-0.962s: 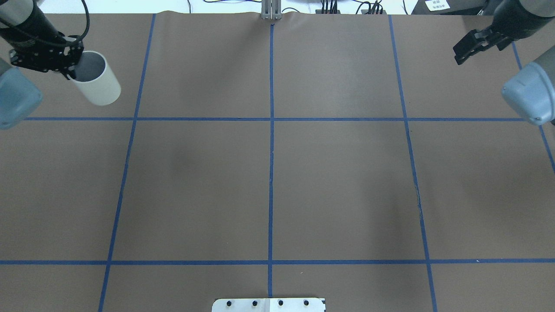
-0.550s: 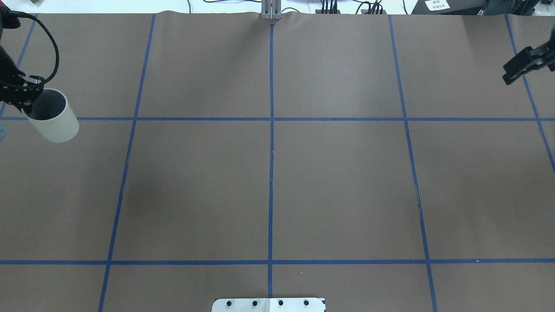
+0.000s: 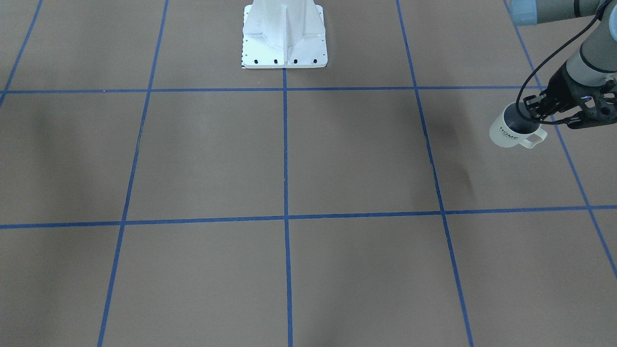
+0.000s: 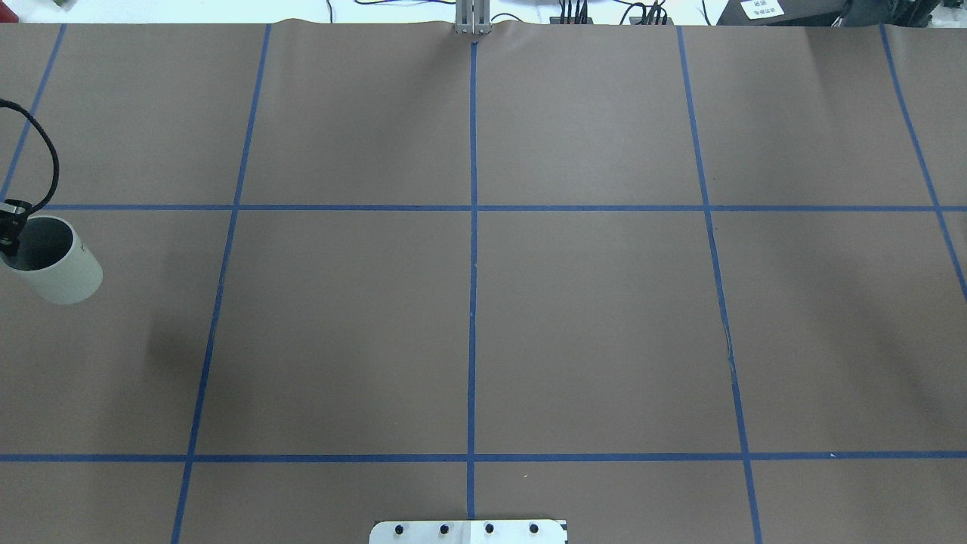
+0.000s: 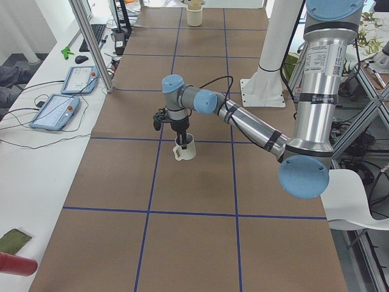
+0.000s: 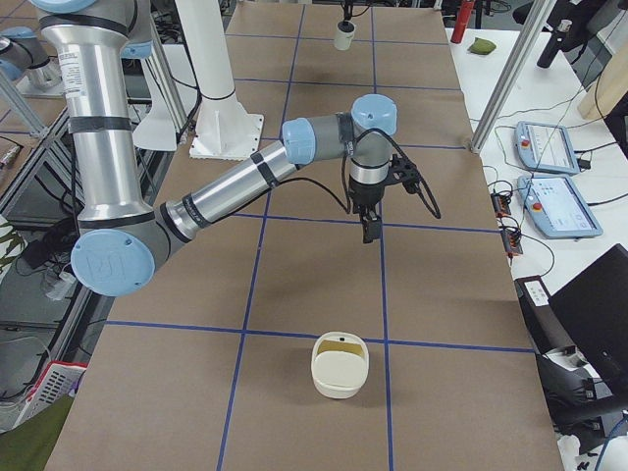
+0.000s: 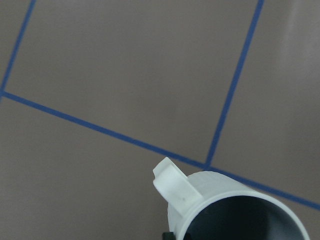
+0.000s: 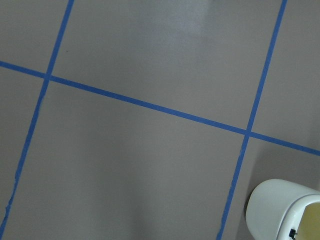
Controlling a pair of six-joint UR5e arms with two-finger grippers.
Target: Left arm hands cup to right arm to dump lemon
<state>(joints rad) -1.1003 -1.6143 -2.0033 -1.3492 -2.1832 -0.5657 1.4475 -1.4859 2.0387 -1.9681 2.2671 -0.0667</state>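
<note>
The left gripper (image 3: 531, 117) points down, pinching the cup (image 3: 504, 134) rim; right gripper (image 6: 369, 230) — state unclear.

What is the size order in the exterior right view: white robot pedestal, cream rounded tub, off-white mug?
Largest: white robot pedestal.
Then: cream rounded tub.
Smallest: off-white mug, though it is far and the tub near, so that pair's real order is unsure.
</note>
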